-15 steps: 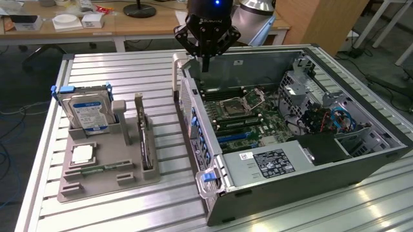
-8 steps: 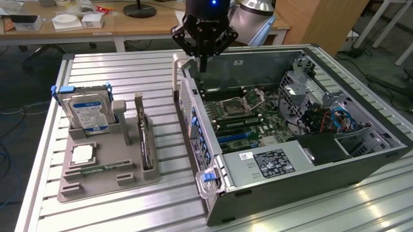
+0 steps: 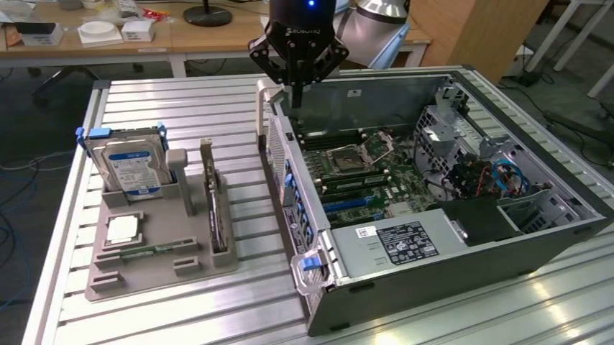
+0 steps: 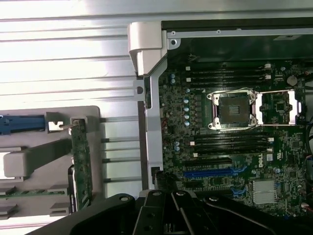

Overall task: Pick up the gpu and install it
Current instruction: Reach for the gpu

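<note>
The gpu [image 3: 215, 205] stands on edge in a slot of the grey holder tray [image 3: 144, 277], a thin dark card with its metal bracket at the far end. In the wrist view the gpu [image 4: 80, 159] shows edge-on, beside the case's frame. My gripper [image 3: 296, 95] hangs above the back corner of the open computer case [image 3: 461, 244], well away from the card. Its fingers are shut and hold nothing. Inside the case lies the motherboard [image 4: 230, 147] with a blue card slot [image 4: 212, 172].
The tray also holds a hard drive [image 3: 129, 167] with a blue-white label, a processor chip [image 3: 122, 228] and a green memory stick [image 3: 144, 251]. Everything rests on a slatted aluminium table [image 3: 192, 108]. A wooden desk [image 3: 115, 39] with small items stands behind it.
</note>
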`<state>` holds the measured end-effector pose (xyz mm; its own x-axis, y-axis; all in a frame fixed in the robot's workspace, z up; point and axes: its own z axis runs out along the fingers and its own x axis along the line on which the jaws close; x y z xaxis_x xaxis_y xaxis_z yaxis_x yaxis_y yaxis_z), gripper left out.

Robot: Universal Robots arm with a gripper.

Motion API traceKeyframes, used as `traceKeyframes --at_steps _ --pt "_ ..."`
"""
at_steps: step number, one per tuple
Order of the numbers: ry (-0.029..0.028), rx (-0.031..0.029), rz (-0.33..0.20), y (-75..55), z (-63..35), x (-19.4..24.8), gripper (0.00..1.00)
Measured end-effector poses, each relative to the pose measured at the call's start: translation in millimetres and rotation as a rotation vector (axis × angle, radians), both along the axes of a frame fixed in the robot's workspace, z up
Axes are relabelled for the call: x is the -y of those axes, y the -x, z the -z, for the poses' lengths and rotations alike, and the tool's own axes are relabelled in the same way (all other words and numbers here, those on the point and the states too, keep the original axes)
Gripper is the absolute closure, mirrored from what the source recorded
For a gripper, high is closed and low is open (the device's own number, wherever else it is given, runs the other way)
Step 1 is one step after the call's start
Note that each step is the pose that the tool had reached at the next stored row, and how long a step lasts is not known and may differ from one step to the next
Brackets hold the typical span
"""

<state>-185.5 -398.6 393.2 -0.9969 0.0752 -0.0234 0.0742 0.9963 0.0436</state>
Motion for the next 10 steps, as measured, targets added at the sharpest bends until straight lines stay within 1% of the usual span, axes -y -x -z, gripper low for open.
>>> traceKeyframes --at_steps 10 --pt "0.0000 0.0000 0.000 12.0 0.0 0.0 0.90"
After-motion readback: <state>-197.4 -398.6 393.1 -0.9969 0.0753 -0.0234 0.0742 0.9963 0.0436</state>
